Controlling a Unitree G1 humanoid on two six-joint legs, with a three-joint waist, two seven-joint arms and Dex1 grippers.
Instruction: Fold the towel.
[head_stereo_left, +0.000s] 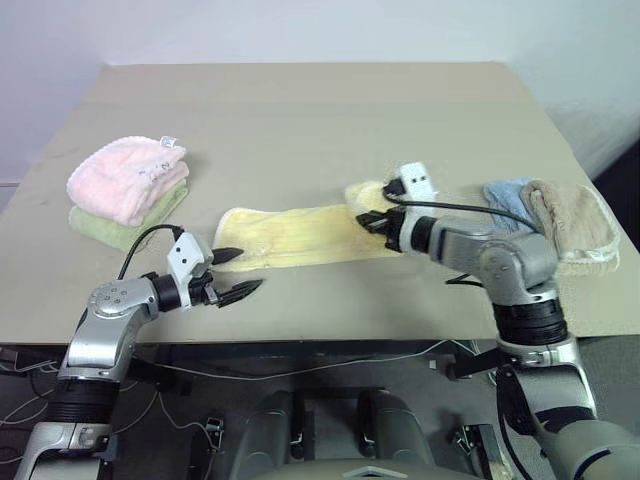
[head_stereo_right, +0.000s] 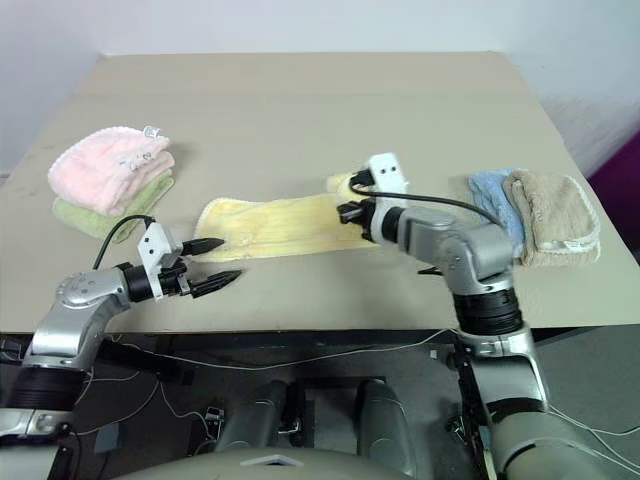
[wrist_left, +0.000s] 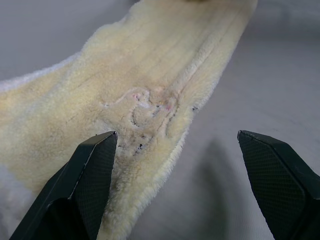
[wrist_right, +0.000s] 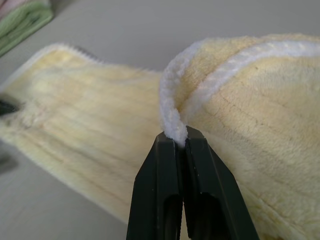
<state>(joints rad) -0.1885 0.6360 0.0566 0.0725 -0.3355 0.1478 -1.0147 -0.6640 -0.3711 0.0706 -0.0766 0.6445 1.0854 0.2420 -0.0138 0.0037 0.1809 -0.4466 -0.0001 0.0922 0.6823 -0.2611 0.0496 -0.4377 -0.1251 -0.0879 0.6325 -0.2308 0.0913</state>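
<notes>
The towel (head_stereo_left: 300, 235) is pale yellow and lies stretched left to right on the middle of the table (head_stereo_left: 300, 110). Its right end is raised and curled over toward the left. My right gripper (head_stereo_left: 372, 222) is shut on that end, and the right wrist view shows the fingers (wrist_right: 165, 165) pinching the white stitched border (wrist_right: 172, 120). My left gripper (head_stereo_left: 238, 272) is open at the towel's left end. One fingertip (wrist_left: 102, 150) is over the towel (wrist_left: 150, 75) and the other is over bare table beside it.
A pink folded towel (head_stereo_left: 128, 175) sits on a green one (head_stereo_left: 120, 228) at the left. Blue (head_stereo_left: 508, 198) and beige (head_stereo_left: 572, 220) folded towels lie at the right edge, close behind my right arm. The table's front edge is just below the left gripper.
</notes>
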